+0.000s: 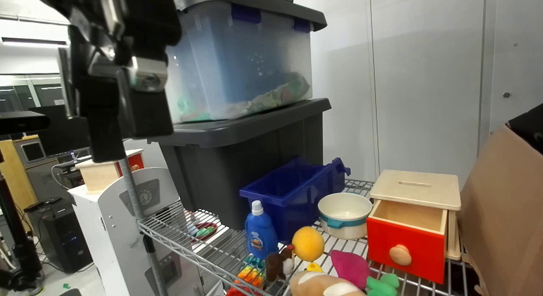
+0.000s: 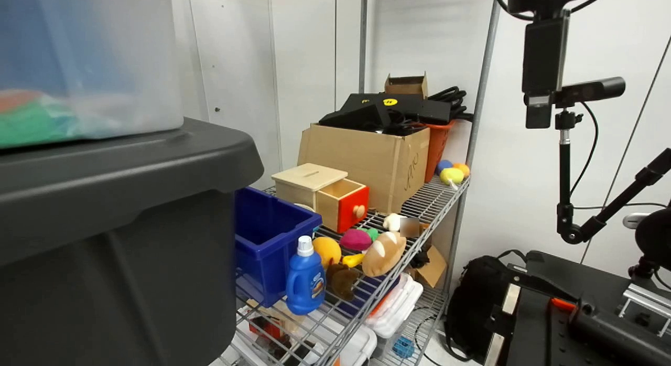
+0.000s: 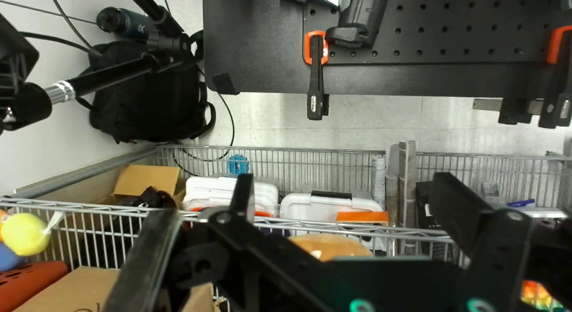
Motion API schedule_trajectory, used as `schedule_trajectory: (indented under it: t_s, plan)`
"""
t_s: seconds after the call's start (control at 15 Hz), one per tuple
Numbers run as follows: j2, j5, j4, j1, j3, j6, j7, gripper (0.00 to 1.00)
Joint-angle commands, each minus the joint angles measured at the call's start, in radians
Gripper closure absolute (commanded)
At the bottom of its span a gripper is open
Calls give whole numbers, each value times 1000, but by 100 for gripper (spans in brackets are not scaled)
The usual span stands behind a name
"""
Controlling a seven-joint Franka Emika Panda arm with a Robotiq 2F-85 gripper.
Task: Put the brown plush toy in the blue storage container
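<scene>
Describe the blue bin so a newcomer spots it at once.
On the wire shelf, find the dark grey tote under the translucent tote. The blue bin stands beside the dark grey one. Unlike the blue bottle and round white bowl next to it, it's a deep-blue, open-topped rectangular box.

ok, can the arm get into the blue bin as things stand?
Probably yes: the open gripper holds nothing, and the blue bin has no lid on; its top looks uncovered. The dark grey tote rises close beside it, so that side looks tight. Actual reach can't be judged here.
</scene>
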Motion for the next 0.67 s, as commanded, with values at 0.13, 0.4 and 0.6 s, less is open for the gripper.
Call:
schedule_trajectory:
  t_s: [0.13, 0.4, 0.6]
  plan:
    - [70, 36, 106, 32, -11, 40, -24, 0]
    - [73, 86, 89, 54, -32, 214, -102, 0]
    - [87, 158, 77, 63, -45, 293, -163, 0]
